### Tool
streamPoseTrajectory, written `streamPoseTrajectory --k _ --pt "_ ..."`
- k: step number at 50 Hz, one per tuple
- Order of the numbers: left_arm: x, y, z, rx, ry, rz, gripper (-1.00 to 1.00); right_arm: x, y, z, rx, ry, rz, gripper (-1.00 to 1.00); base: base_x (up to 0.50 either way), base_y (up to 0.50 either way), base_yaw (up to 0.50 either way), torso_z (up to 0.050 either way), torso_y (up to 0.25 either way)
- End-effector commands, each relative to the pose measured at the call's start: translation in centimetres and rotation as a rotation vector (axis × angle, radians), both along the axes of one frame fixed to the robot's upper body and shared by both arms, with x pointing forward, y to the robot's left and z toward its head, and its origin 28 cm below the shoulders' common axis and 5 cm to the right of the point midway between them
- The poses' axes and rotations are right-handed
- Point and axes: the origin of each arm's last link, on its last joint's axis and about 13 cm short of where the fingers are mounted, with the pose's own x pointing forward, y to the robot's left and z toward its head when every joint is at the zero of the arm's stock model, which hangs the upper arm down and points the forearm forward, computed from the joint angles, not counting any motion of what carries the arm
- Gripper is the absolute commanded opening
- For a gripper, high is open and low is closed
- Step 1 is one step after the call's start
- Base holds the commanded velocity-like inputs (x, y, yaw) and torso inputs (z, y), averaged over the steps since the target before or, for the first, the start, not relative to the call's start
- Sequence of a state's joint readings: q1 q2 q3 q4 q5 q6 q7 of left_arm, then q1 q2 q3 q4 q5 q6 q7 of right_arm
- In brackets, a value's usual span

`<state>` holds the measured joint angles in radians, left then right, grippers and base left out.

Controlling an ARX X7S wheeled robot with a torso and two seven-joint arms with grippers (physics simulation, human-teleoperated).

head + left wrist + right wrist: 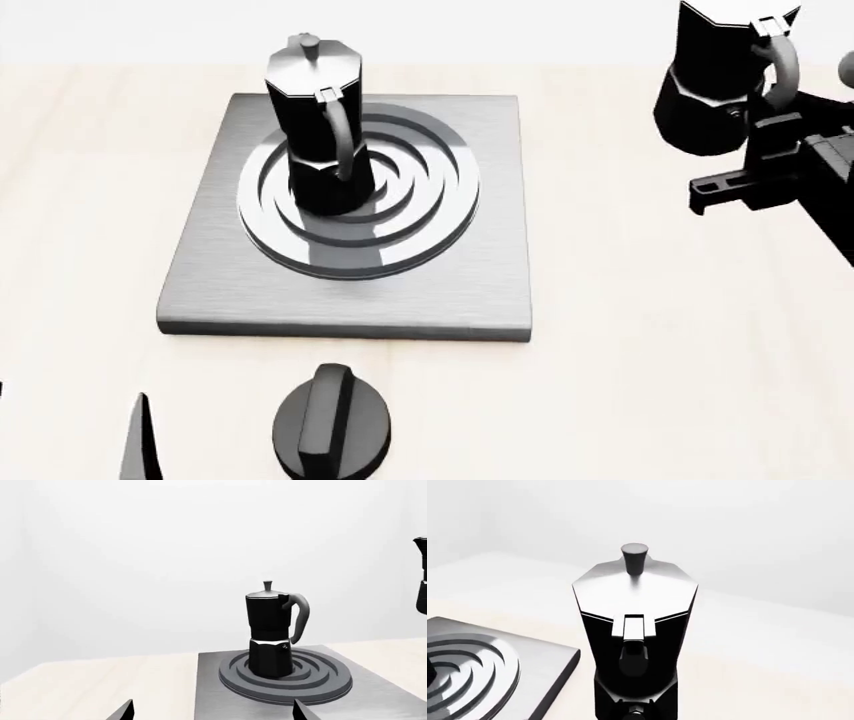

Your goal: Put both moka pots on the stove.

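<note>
Steering my right gripper [767, 150] onto the upright second moka pot's [714, 85] handle, grip state unclear, I see the stove [441, 290] lying leftward, one pot [320, 130] already on its burner, left fingers [123, 712] spread.

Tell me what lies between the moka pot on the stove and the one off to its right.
Nothing stands between them. In the head view, from the pot on the burner toward the second pot, there is only the stove plate's bare margin, then bare light wooden tabletop.
</note>
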<state>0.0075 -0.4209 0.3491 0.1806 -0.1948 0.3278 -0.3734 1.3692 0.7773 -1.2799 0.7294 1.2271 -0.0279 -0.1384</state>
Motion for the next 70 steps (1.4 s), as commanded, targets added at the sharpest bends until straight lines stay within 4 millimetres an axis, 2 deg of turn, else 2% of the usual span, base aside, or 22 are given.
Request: streamPoseTrajectory --k 1,11,26,35,44,56,70 --pt "-0.1 0.3 0.2 -0.003 -0.004 0.004 1.00 2.2 1.9 1.7 0.000 -0.023 0.055 -1.00 0.00 0.00 0.00 0.000 0.000" --pt "-0.3 0.4 0.1 -0.006 -0.004 0.007 1.00 4.0 4.5 1.9 -0.007 -0.013 0.098 -1.00 0.00 0.00 0.00 0.000 0.001" --pt "-0.4 0.6 0.3 -0.008 -0.004 0.006 1.00 5.1 8.1 2.2 0.033 -0.045 0.180 -1.00 0.00 0.00 0.00 0.000 0.001" --pt "-0.5 0.6 0.2 -0.010 -0.004 0.008 1.00 5.8 9.5 1.4 0.040 -0.068 0.165 -1.00 0.00 0.00 0.00 0.000 0.001" --pt "-0.7 0.6 0.1 -0.010 -0.006 0.008 1.00 5.5 11.4 0.5 0.049 -0.081 0.103 -1.00 0.00 0.00 0.00 0.000 0.001" --pt "-0.8 0.6 0.1 -0.012 -0.006 0.009 1.00 4.5 13.8 0.2 0.027 -0.092 0.149 -1.00 0.00 0.00 0.00 0.000 0.001" --pt "-0.9 0.5 -0.1 -0.014 -0.006 0.009 1.00 4.2 15.1 -0.9 0.009 -0.069 0.153 -1.00 0.00 0.00 0.00 0.000 0.001"
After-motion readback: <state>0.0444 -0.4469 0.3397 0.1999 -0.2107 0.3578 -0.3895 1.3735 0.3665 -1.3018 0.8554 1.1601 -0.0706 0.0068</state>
